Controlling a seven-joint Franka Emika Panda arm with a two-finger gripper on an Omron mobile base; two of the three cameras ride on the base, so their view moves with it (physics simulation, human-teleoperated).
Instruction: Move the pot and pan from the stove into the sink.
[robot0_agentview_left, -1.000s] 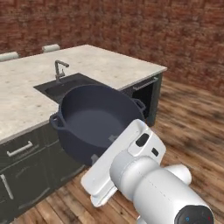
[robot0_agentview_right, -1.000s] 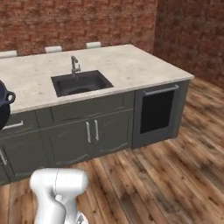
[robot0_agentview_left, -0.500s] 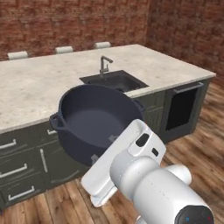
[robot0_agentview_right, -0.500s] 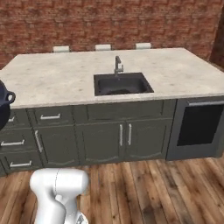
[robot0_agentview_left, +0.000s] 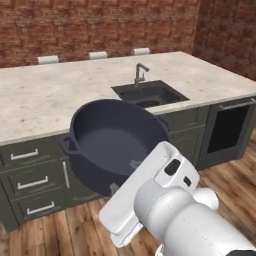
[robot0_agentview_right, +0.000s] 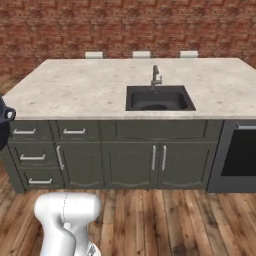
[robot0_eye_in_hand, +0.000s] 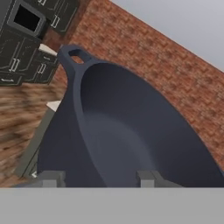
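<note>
GRIP: our two-finger gripper (robot0_eye_in_hand: 98, 179) clamps the rim of the deep dark blue-grey pot (robot0_agentview_left: 117, 142), one finger inside, one outside | POT: held aloft before the grey cabinets | SINK: dark rectangular basin (robot0_agentview_left: 150, 93) at our 1 o'clock beyond the pot.

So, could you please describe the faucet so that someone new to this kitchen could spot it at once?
Start at the long island with the pale stone counter before the brick wall. Toward its right half a dark sink is sunk into the top. The faucet is the small grey metal spout standing at the sink's back rim, the sole upright thing on the counter.
</note>
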